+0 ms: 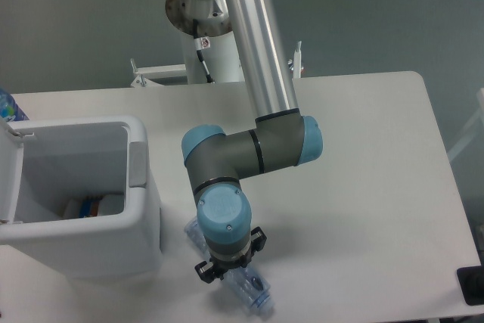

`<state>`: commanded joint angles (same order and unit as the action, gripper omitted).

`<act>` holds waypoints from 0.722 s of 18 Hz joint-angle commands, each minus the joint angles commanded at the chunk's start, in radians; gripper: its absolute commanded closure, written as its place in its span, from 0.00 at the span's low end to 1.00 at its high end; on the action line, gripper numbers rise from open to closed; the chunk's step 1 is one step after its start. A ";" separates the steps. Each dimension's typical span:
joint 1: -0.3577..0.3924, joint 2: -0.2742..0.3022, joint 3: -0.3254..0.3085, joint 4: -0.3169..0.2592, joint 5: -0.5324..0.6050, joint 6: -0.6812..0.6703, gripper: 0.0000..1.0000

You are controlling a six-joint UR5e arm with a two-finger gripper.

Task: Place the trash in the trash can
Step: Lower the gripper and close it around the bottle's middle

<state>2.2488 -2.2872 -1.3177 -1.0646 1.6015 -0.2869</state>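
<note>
The clear crushed plastic bottle [254,293] lies on the white table near its front edge, slanting from upper left to lower right. My gripper [229,266] points straight down over the bottle's middle. Its black fingers show on either side of the wrist, and they are open. The white trash can [145,213] stands just left of the bottle, with its grey tab [138,164] facing the arm and its lid [7,179] swung open to the left. A pale item with blue and orange marks [92,206] lies at the bottom of the can; I cannot tell whether it is the wrapper.
The arm's elbow [253,149] hangs over the table's middle, and its base post [203,43] stands behind the far edge. A blue-topped bottle [6,105] shows at the left edge. A black object [470,287] sits at the front right corner.
</note>
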 joint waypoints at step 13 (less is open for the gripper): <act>-0.002 -0.006 -0.002 0.003 0.011 0.002 0.36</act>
<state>2.2473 -2.2933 -1.3192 -1.0615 1.6122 -0.2853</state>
